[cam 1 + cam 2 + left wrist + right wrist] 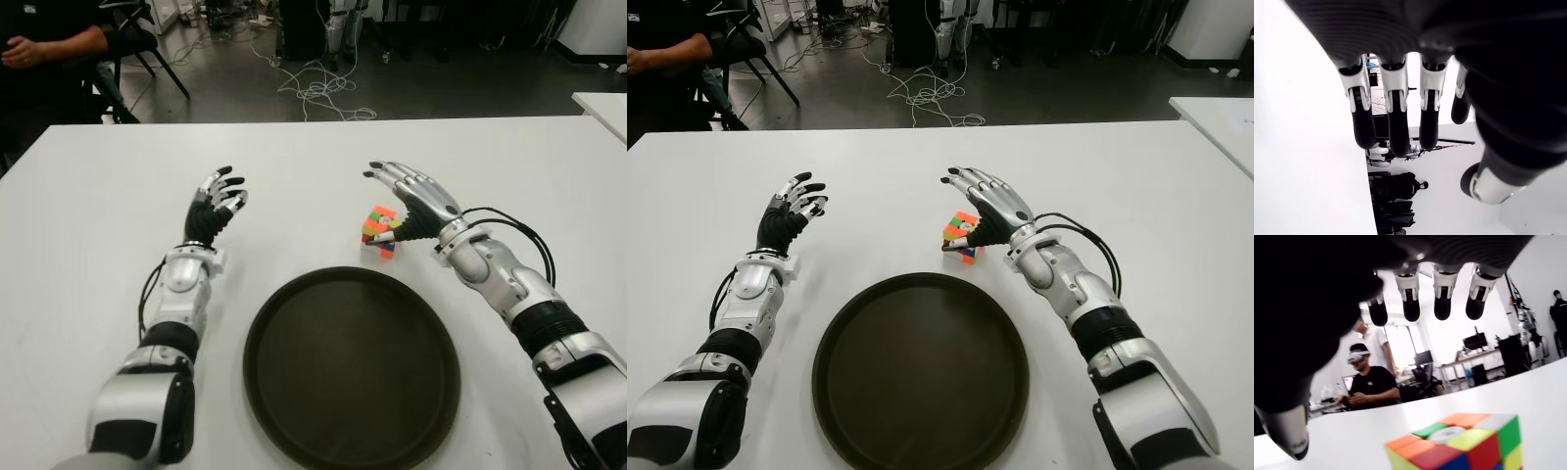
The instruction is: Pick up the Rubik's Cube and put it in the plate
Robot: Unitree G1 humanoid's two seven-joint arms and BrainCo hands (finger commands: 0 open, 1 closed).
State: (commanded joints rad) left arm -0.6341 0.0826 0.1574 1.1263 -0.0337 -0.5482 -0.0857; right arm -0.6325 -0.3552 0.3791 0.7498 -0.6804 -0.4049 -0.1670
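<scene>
Right now I see the Rubik's Cube (380,232) on the worktop (98,196) mid-span — under my right hand's (416,201) spread fingers, ungrasped, beside the plate's (284,294) far rim.

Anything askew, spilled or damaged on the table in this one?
Nothing stands out. The Rubik's Cube sits intact on the white table, just beyond the empty dark plate. The right hand is open over the cube; the left hand is open, to the plate's left.

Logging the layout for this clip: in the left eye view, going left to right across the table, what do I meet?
left hand → plate → Rubik's Cube → right hand, open and just above the cube, not grasping it.
</scene>
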